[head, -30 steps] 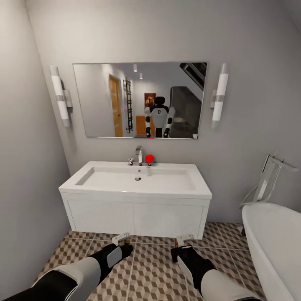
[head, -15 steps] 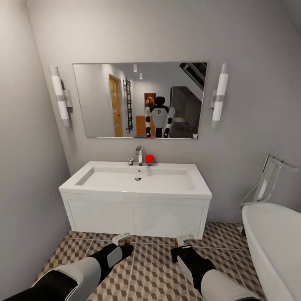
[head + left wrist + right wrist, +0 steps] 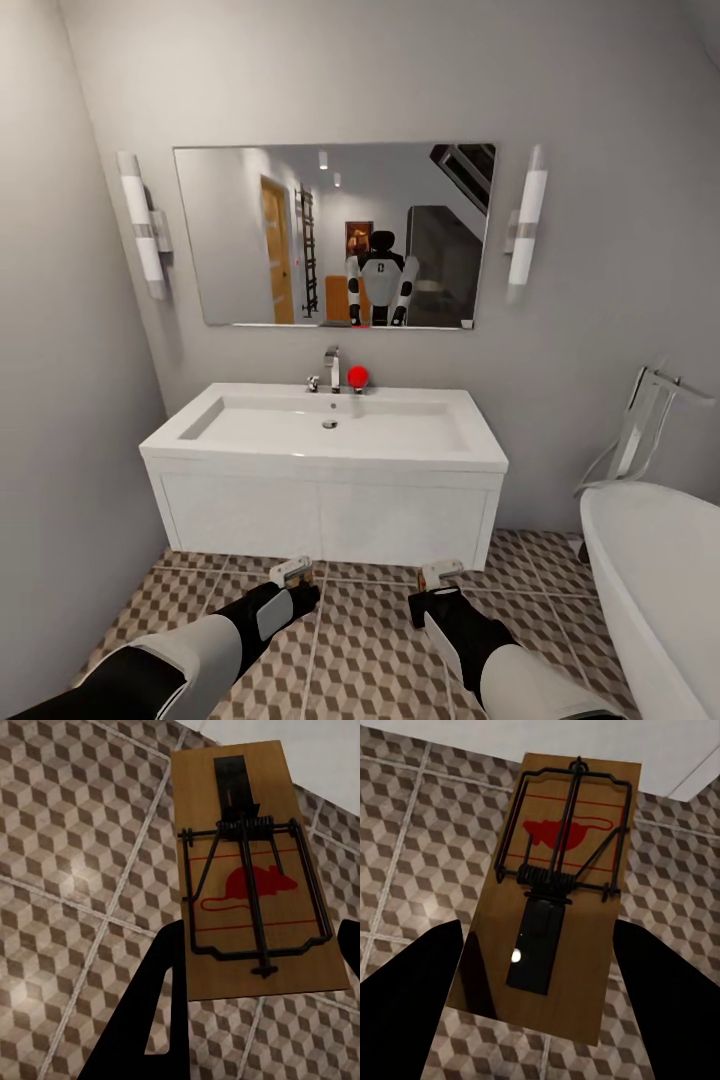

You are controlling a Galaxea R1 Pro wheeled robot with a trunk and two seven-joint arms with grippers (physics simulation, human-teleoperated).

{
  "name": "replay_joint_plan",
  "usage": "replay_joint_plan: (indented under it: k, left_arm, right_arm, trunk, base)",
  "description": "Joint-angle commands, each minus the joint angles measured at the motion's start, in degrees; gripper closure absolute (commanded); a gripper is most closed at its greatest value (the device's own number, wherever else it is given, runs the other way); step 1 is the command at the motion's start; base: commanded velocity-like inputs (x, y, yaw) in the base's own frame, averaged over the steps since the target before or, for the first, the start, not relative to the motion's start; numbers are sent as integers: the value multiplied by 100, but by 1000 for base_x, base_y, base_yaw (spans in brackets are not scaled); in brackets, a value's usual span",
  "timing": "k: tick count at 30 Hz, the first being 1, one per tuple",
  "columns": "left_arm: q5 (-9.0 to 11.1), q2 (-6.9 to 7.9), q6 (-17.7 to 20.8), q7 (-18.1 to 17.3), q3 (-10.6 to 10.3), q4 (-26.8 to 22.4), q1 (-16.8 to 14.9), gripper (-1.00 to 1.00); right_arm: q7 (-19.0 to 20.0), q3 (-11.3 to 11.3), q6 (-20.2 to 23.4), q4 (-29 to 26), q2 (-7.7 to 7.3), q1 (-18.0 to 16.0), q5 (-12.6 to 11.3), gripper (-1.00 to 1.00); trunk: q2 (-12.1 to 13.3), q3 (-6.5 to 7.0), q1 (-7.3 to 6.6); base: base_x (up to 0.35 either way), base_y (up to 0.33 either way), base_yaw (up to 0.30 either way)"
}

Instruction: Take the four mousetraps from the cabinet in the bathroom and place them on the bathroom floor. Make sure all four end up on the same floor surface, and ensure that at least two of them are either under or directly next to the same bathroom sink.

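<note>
Tan mousetraps [image 3: 251, 877] [image 3: 556, 892], red mouse mark, clamped in each end effector [image 3: 290, 572] [image 3: 441, 573].

My left forearm [image 3: 190, 655]: white shell near the elbow, glossy black sleeve toward the wrist
My left wrist: black housing with a small grey-white panel on its side
My left gripper [image 3: 291, 572]: pale, whitish tip in the head view; fingers [image 3: 142, 1020] flat black, one with a triangular cut-out
My right forearm [image 3: 520, 680]: white shell, then black casing
My right gripper [image 3: 441, 574]: pale tip; fingers [image 3: 405, 990] broad, matte black, tapered
My mirrored body [image 3: 380, 280]: white torso, black head, white arms with black lower segments
</note>
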Motion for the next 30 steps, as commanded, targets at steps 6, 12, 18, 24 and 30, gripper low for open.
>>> replay_joint_plan:
  k: [6, 12, 18, 24, 30]
  left_arm:
    - [38, -4, 31, 28, -45, -8, -4, 100]
    - [143, -4, 32, 41, -42, -9, -4, 100]
    - [451, 4, 38, 60, -50, -10, -4, 100]
    - [485, 0, 41, 63, -51, -17, -4, 100]
    - [486, 4, 41, 63, -51, -17, -4, 100]
  right_arm:
    - [-17, 28, 54, -10, 0, -3, 38, 100]
    - [-3, 28, 54, -10, 0, -3, 20, 100]
    - [-9, 28, 54, -10, 0, -3, 26, 100]
    - [-9, 28, 54, -10, 0, -3, 41, 100]
    - [-9, 28, 51, -11, 0, -3, 36, 100]
  trunk:
    - [-247, -116, 133]
    - [-488, -223, 265]
    - [-728, -331, 396]
    - [-969, -439, 528]
    - [-1210, -546, 660]
  base:
    - [0, 0, 0]
    - [0, 0, 0]
    - [0, 0, 0]
    - [0, 0, 0]
    - [0, 0, 0]
